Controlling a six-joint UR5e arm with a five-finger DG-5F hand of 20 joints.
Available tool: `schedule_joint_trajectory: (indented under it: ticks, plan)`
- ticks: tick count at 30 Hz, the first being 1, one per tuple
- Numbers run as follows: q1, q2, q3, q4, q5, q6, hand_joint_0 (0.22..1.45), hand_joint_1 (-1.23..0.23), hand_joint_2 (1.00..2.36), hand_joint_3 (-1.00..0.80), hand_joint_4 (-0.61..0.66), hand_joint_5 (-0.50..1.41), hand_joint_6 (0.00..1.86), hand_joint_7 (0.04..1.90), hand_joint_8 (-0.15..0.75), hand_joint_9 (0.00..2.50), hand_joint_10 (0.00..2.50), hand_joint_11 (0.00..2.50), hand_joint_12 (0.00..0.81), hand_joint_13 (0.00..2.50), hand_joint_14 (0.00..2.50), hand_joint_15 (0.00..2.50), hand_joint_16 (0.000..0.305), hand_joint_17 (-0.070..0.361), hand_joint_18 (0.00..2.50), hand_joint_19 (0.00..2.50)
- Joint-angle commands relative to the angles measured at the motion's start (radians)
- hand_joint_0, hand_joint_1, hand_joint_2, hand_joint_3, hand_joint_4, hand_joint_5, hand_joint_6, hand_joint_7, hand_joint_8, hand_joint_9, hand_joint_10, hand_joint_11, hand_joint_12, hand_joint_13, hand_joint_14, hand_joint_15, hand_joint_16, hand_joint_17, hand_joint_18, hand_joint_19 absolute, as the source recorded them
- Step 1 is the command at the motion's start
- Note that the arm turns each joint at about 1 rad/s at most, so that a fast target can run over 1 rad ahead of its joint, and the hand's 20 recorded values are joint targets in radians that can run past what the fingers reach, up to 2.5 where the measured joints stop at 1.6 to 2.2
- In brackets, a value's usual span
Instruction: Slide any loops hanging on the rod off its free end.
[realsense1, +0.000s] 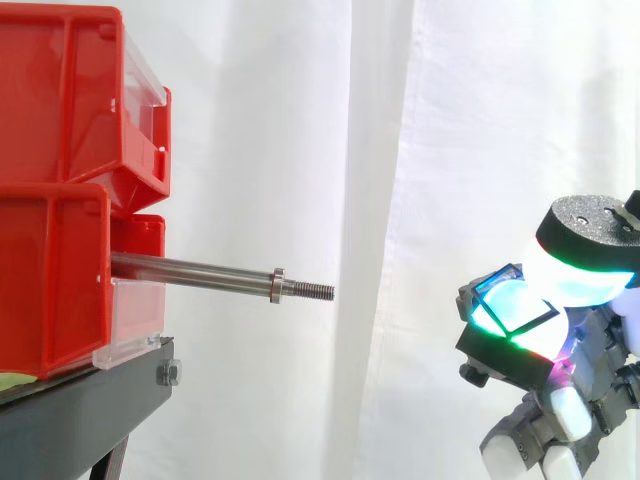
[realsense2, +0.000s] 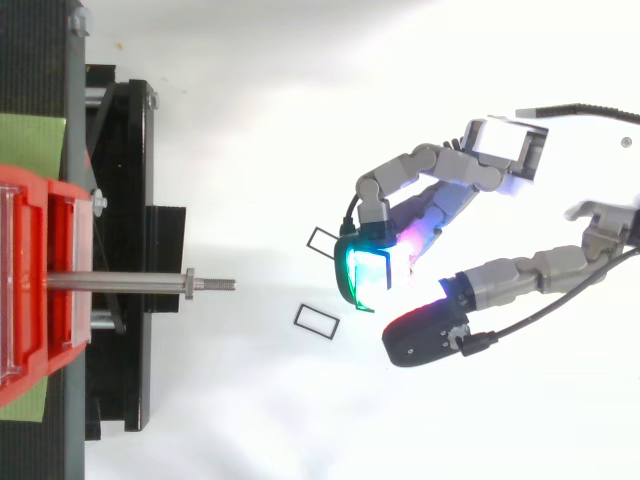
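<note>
A steel rod (realsense1: 190, 271) sticks out level from the red bins (realsense1: 55, 200) toward the right. It ends in a collar and a threaded tip (realsense2: 215, 284), and its shaft is bare. My hand (realsense1: 585, 262) hangs well to the right of the tip, a little below rod height, its fingers curled. A thin dark rectangular loop (realsense1: 512, 301) sits pinched between the glowing green pad and the thumb. In the top view the hand (realsense2: 430, 215) is clear of the rod's free end. Two more small rectangular loops (realsense2: 322, 240) (realsense2: 316, 321) lie on the white surface between rod and hand.
The red bins are stacked on a black stand (realsense1: 90, 405) at the left, with a white curtain (realsense1: 400, 150) behind. Open space lies between the rod tip and the hand.
</note>
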Motion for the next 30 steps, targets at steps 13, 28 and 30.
schedule_joint_trajectory:
  ticks: [13,28,30]
  plan:
    - [0.000,0.000,0.000,0.000,0.000,0.001,0.56,-0.81,1.02,-0.01,-0.01,-0.09,0.91,1.21,0.317,1.14,0.01,0.36,0.321,0.82,0.00,0.07,0.048,0.108,0.86,0.23]
    - [0.000,0.000,0.000,0.000,0.000,0.000,0.56,-0.81,1.02,-0.01,-0.01,-0.09,0.91,1.21,0.322,1.15,0.01,0.36,0.326,0.83,0.00,0.08,0.049,0.110,0.88,0.22]
    - [0.000,0.000,0.000,0.000,0.000,0.000,0.56,-0.81,1.02,-0.01,-0.01,-0.09,0.91,1.21,0.325,1.15,0.02,0.36,0.325,0.84,0.00,0.07,0.049,0.110,0.88,0.21]
